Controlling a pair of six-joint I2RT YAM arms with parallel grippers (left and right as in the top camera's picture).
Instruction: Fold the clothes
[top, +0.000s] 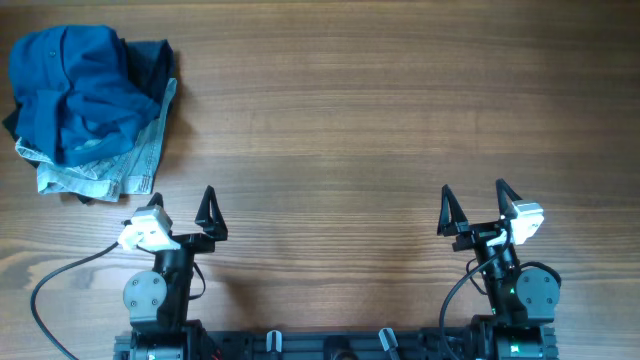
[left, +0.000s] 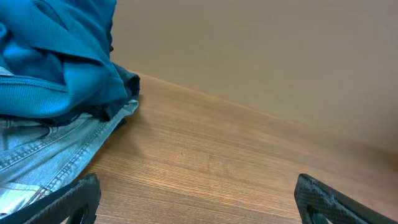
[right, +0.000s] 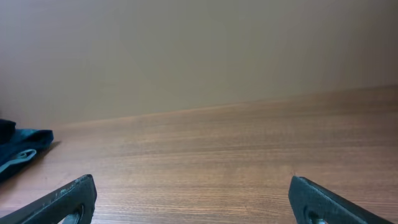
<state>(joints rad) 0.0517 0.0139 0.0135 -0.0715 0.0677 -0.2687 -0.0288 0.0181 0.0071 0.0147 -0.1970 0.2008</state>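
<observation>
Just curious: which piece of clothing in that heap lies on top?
The royal-blue garment; it lies crumpled over the pale denim jeans, whose edge shows beneath.

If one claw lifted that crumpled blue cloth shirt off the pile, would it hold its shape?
Probably not: the crumpled royal-blue cloth garment lies in soft folds, so it would likely sag and unfurl. It is wider than the open left gripper, so one pinch may lift only part. The pale denim jeans beneath might drag along.

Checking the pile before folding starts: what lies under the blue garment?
Under the blue garment lie pale denim jeans, showing along its near edge, and dark cloth peeks out at its far right. How they lie beneath is covered.
</observation>
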